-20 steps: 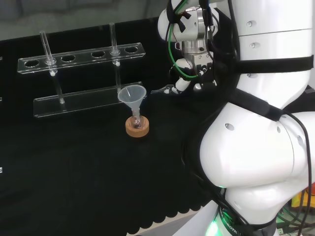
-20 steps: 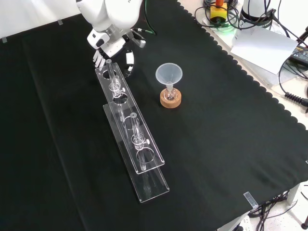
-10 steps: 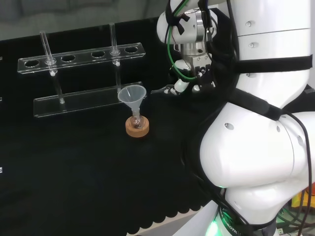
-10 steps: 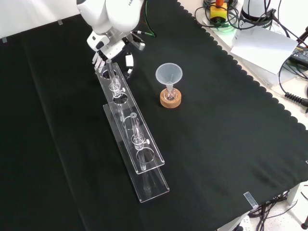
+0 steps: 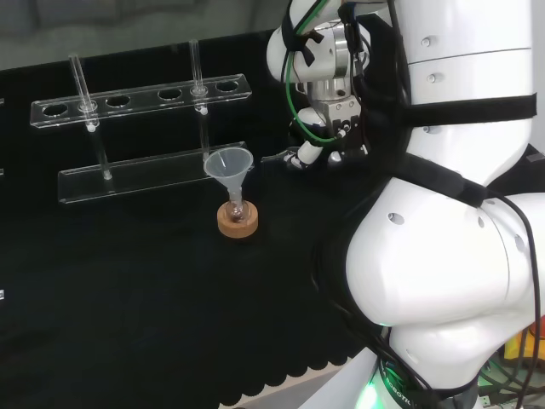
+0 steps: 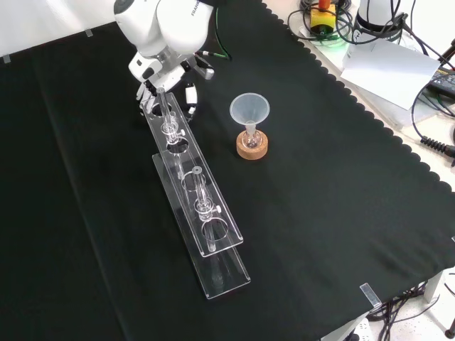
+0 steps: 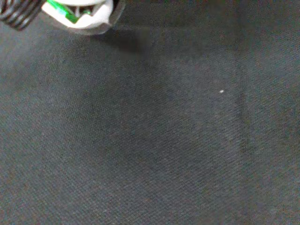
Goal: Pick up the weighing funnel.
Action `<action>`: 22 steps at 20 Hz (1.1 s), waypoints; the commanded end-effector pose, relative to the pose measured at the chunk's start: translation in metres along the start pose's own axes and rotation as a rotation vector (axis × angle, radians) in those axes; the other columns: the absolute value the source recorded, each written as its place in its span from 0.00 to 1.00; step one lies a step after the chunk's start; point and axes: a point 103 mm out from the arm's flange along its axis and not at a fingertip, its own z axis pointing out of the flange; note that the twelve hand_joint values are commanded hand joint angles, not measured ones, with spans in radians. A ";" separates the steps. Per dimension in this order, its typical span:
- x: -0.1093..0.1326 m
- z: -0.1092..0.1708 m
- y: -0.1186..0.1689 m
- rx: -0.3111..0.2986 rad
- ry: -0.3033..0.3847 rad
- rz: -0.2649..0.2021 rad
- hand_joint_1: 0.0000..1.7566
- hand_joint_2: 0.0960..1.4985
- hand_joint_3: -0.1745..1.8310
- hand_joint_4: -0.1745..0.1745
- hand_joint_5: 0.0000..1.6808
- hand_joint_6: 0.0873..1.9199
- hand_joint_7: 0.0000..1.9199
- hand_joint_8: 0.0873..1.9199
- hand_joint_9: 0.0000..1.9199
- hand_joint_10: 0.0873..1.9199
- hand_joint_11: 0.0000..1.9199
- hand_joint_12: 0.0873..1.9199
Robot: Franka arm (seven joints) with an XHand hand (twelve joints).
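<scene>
**Head view:** I see the hand (image 5: 317, 143) hanging low over the black-clothed desk (image 5: 128, 298). It is left of the arm (image 5: 443, 256) and near the right end of a clear test-tube rack (image 5: 140, 95). A small clear sliver, which I take for the weighing funnel (image 5: 281, 158), lies right against the hand's lower left edge. I cannot tell whether it rests on the cloth or is lifted. I also cannot tell whether the hand is open or closed on it. Left of that piece and nearer to the camera, the big funnel (image 5: 229, 164) stands mouth up. Its stem sits in a small flask (image 5: 233, 208) on a cork ring (image 5: 238, 224), apart from the hand.

**Front view:** the hand (image 6: 167, 74) comes in from the top beneath the arm (image 6: 174, 21), at the far end of the test-tube rack (image 6: 195, 192). It is partly behind the rack's upper plate and one upright tube (image 6: 163, 106). The big funnel (image 6: 249, 109) on its cork ring (image 6: 252, 148) stands to the right of the rack, near the hand but clear of it.

**Wrist view:** a blurred white part of the hand (image 7: 79, 11) with a green spot, over the plain black cloth of the desk (image 7: 164, 140).
</scene>
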 end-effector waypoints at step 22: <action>-0.001 -0.001 0.002 -0.015 -0.091 0.009 0.59 0.38 0.43 0.86 0.65 0.42 0.22 0.34 0.39 0.27 0.26 0.65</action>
